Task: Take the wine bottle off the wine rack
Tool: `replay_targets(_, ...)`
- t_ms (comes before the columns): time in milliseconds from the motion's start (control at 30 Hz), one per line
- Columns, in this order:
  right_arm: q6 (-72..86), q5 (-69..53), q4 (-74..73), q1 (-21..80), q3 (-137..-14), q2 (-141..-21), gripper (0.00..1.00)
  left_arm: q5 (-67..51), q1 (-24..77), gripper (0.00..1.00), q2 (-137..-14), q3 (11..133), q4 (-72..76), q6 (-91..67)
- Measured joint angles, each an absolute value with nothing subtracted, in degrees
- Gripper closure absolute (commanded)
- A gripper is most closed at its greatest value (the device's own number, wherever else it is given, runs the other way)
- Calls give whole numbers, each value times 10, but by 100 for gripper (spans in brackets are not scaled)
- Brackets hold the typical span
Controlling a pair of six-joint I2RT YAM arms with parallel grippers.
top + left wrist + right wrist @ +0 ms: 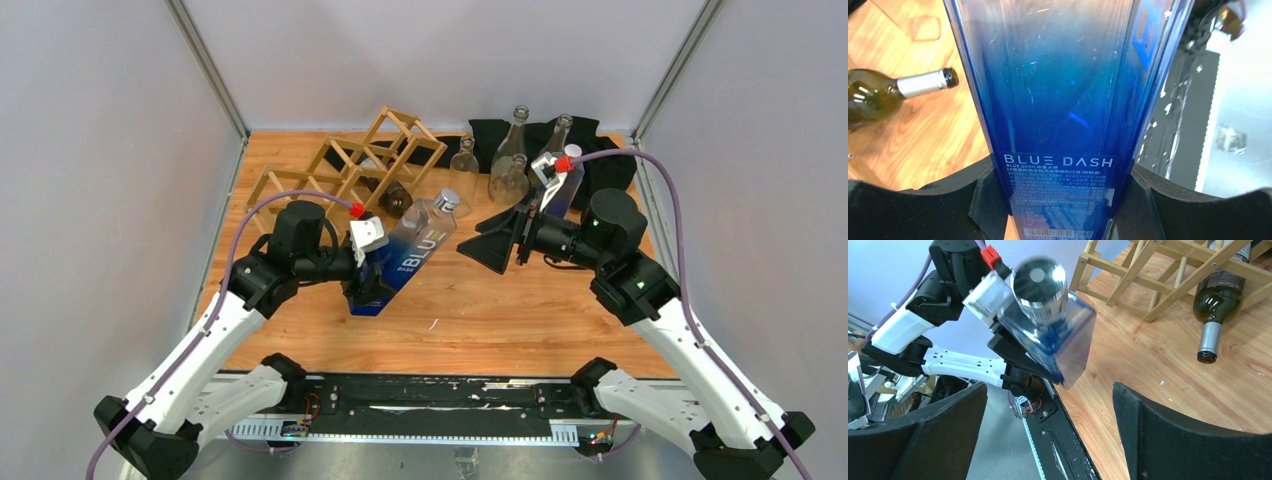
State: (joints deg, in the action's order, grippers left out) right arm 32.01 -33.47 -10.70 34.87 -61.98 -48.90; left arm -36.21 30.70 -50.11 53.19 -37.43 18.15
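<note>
Wine rack (pixel 360 163) holds dark wine bottle (pixel 393 197).

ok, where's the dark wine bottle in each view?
Top external: dark wine bottle at centre, in the wine rack, just above the blue bottle.
Left wrist: far left at mid-height, foil neck pointing right.
Right wrist: upper right, in the rack, neck pointing down.
Shared landmark: the blue bottle, in all three views.
</note>
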Motion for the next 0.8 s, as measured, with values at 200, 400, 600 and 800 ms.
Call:
replay_targets(200,320,-346,-29,353,-586,-499,1,-413,303,100,-528,555,-335,101)
replay_targets(400,319,-347,33,387,-586,-550,1,-463,302,100,-548,560,-326,65)
replay_targets(600,319,-348,72,422,-585,-599,1,-507,302,100,-557,567,-328,52)
replay_targets(800,324,-364,131,453,-581,-636,6,-548,302,100,-558,579,-328,40)
